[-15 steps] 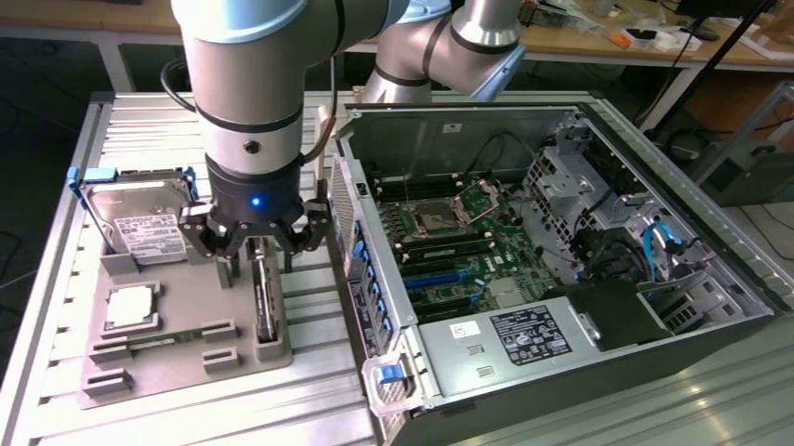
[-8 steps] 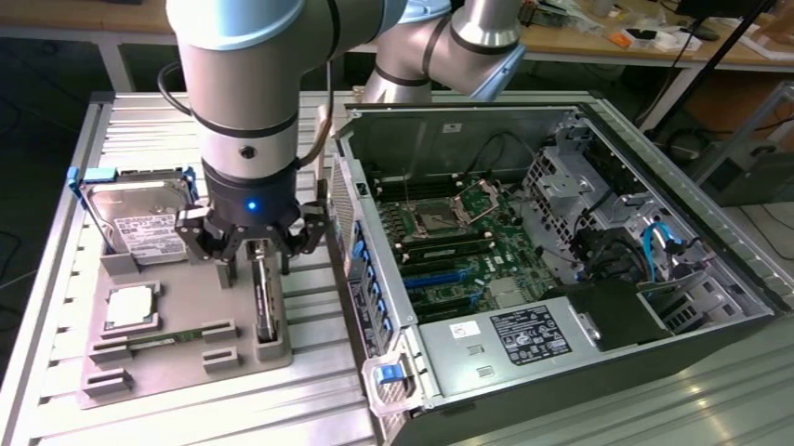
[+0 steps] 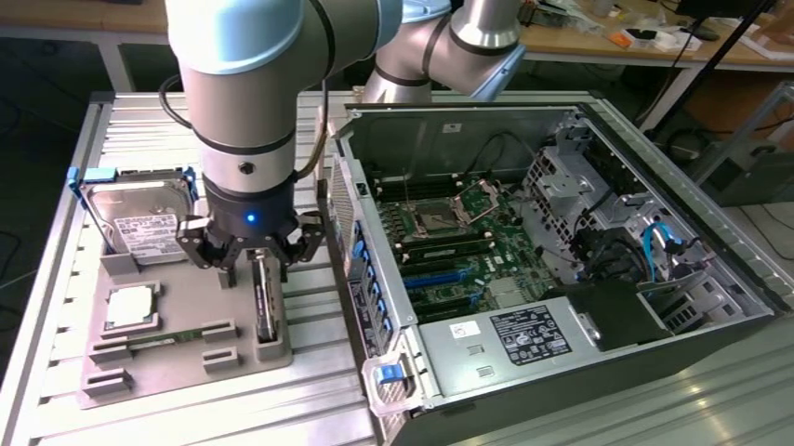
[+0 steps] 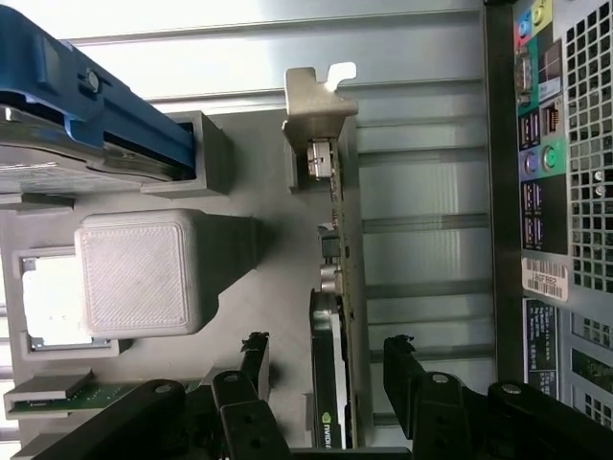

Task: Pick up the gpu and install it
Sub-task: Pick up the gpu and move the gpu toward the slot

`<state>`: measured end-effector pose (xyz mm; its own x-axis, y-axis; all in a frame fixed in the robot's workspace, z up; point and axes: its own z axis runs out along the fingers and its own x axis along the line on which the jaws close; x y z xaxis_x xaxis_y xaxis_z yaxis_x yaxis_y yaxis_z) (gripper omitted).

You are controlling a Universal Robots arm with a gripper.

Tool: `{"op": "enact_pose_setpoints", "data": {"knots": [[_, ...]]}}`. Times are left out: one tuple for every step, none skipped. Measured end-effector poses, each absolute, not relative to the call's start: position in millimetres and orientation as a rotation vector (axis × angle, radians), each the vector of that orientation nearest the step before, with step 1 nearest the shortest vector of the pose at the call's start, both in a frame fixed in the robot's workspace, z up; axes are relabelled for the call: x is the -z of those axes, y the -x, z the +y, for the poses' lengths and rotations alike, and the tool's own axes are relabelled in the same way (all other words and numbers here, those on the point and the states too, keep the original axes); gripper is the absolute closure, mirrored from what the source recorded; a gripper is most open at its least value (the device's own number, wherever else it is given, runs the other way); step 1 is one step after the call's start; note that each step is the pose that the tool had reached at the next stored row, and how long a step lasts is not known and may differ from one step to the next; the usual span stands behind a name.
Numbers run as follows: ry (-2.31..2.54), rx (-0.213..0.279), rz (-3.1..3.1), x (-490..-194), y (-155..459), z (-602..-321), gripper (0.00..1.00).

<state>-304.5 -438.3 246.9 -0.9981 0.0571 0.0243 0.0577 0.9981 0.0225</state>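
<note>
Over the upright gpu point(image 3: 266, 311), gripper point(image 3: 253, 263) points down, jaws apart

— What is standing behind the work area?
— A wooden workbench point(image 3: 583, 45) is running along the back, with small clutter lying on it. Its white leg point(image 3: 114, 63) is showing toward the exterior view's left.
— And underneath?
— A ribbed aluminium table point(image 3: 137, 121) is spreading across the scene, and light is glaring off its slats point(image 4: 239, 38). Dark floor point(image 3: 32, 158) is showing at the exterior view's left and paler floor point(image 3: 769, 237) at its right, where a grey metal unit point(image 3: 760, 158) is standing.
</note>
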Motion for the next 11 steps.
{"op": "enact_pose_setpoints", "data": {"knots": [[0.089, 0.036, -3.116, -245.1, 304.6, -438.4, 0.40], [0.089, 0.036, -3.116, -244.9, 304.6, -438.4, 0.40], [0.089, 0.035, -3.116, -244.9, 304.6, -438.4, 0.40], [0.089, 0.035, -3.116, -244.9, 304.6, -438.4, 0.40], [0.089, 0.035, -3.116, -244.9, 304.6, -438.4, 0.40], [0.089, 0.035, -3.116, -244.9, 304.6, -438.4, 0.40], [0.090, 0.035, -3.116, -244.9, 304.6, -438.3, 0.40], [0.089, 0.035, -3.116, -244.8, 304.6, -438.4, 0.41], [0.089, 0.035, -3.116, -244.8, 304.6, -438.3, 0.48], [0.090, 0.035, -3.116, -244.8, 304.6, -438.3, 0.48], [0.089, 0.035, -3.116, -244.8, 304.6, -438.4, 0.54]]}}
